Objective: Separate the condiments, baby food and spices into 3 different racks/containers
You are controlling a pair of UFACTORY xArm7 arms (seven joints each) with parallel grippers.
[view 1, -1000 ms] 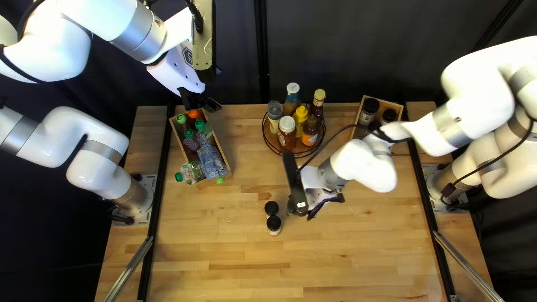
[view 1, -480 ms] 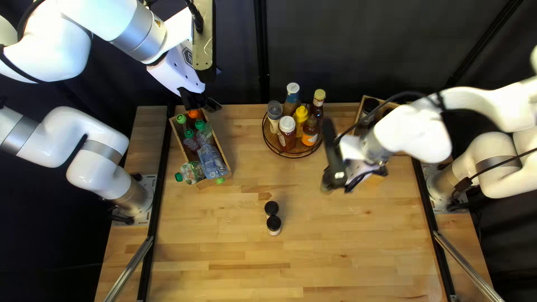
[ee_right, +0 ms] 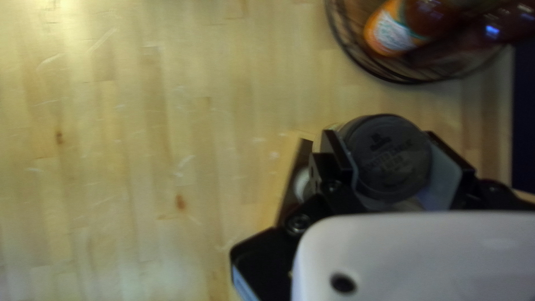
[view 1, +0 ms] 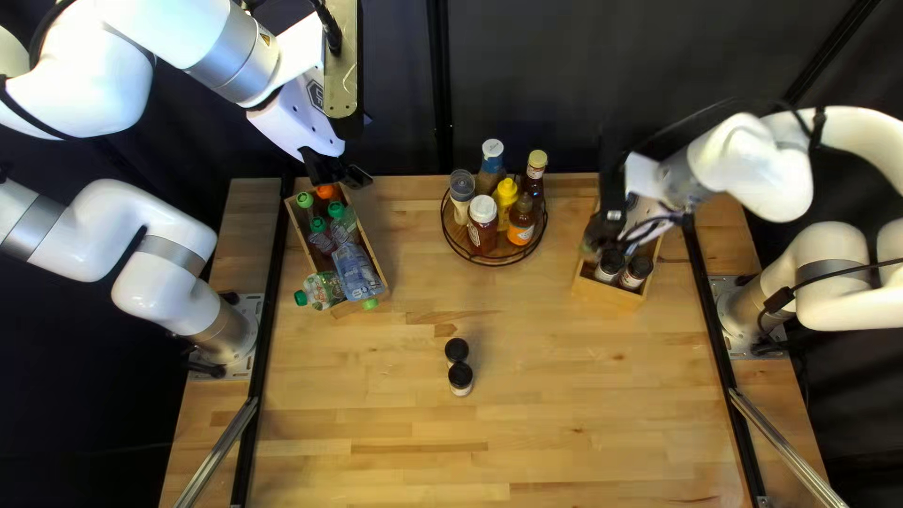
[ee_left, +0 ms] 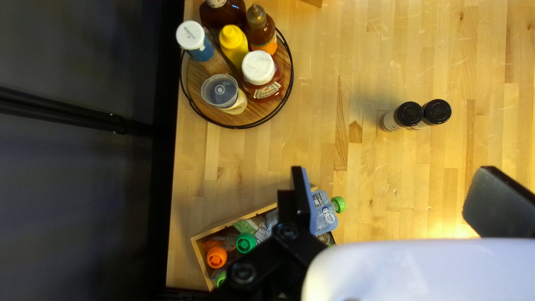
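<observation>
Butcher-block wooden surface [view 1: 376, 433] carries small rectangular wooden box [view 1: 607, 295], grouping spices. Left gripper [ee_left: 395, 184] open, empty. Right gripper [ee_right: 390, 159] clamps dark-lidded round jar [ee_right: 384, 164] at box, lid-up, presumably freeing base for insertion. Two black-capped spice jars [view 1: 460, 378] unsorted.

Arms [view 1: 89, 230] glossy white, rounded, with silver-grey bands [view 1: 226, 56]; thin black cable [view 1: 847, 271] on right arm; left wrist housing [view 1: 287, 127] white, dark hexagonal mark [view 1: 316, 94]; fingers [ee_left: 497, 200] black, pads [ee_right: 443, 173] grey-blue; black links [ee_left: 264, 259], round screw heads [ee_left: 243, 272]
</observation>
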